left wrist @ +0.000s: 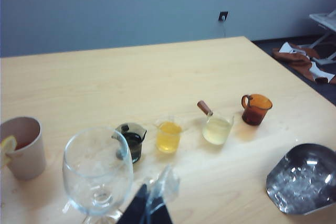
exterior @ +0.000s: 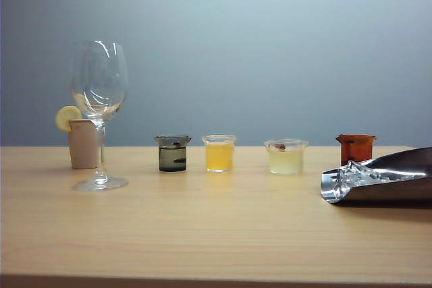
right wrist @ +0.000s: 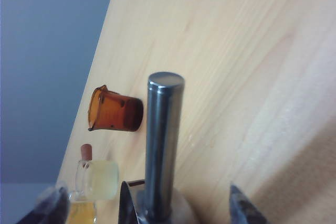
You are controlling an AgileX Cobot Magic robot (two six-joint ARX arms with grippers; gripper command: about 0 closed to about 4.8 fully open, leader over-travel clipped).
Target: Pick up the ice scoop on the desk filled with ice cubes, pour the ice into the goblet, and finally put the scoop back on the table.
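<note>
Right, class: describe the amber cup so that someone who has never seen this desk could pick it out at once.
Start at the long wooden desk and the row of four small cups along its back. Follow that row to the end furthest from the tall goblet, just behind the metal ice scoop. The amber cup there is the only brown-orange one; its neighbours are pale yellow, orange-yellow and dark green.

Plain grey-blue wall [exterior: 270, 45] — a wall socket [left wrist: 223, 16] low down, dark floor [left wrist: 294, 45].
</note>
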